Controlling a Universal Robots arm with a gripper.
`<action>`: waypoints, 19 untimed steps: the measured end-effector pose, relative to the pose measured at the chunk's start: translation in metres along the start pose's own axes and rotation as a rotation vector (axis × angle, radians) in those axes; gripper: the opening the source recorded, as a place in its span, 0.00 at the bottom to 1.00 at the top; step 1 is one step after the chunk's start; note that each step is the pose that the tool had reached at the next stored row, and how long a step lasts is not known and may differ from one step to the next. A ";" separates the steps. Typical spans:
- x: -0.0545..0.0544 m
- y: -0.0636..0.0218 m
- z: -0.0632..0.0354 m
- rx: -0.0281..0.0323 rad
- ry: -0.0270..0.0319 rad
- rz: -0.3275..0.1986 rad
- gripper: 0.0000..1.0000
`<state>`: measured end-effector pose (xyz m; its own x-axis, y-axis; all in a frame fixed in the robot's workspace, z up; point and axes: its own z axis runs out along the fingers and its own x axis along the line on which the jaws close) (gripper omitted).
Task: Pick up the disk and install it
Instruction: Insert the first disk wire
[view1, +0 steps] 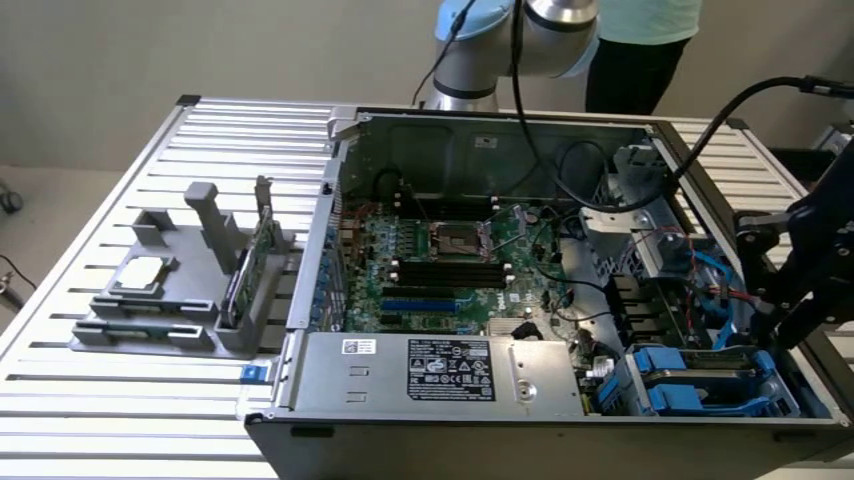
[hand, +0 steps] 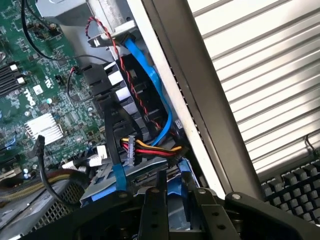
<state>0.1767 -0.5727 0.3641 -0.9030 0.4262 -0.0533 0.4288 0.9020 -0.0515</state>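
Open computer case (view1: 534, 428): disk (view1: 697, 360) in blue drive bay (view1: 667, 395) at 4 o'clock; gripper (hand: 176, 200) fingers pinching disk.

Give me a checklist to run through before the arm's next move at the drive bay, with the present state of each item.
1. Position: the end effector is down at the drive bay of the open black computer case: ok.
2. Target: the silver-grey metal hard drive with blue plastic rails sits at that bay, right under the end effector: ok.
3. Firm hold on the drive: cannot tell.
4. Drive fully seated: cannot tell.
5. Cable clearance: the flat blue data cable and the red, yellow and black wire bundle run close beside the drive: not ok.
6. Bystander: a person stands behind the table, away from the bay: ok.
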 end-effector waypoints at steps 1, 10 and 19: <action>-0.002 -0.0002 0.0000 0.0048 0.0099 -0.001 0.26; -0.005 -0.0045 0.0024 0.0125 0.0390 0.043 0.26; -0.005 -0.0041 0.0100 0.0011 0.0542 0.172 0.26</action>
<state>0.1793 -0.5791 0.3545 -0.8163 0.5776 -0.0076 0.5773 0.8152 -0.0473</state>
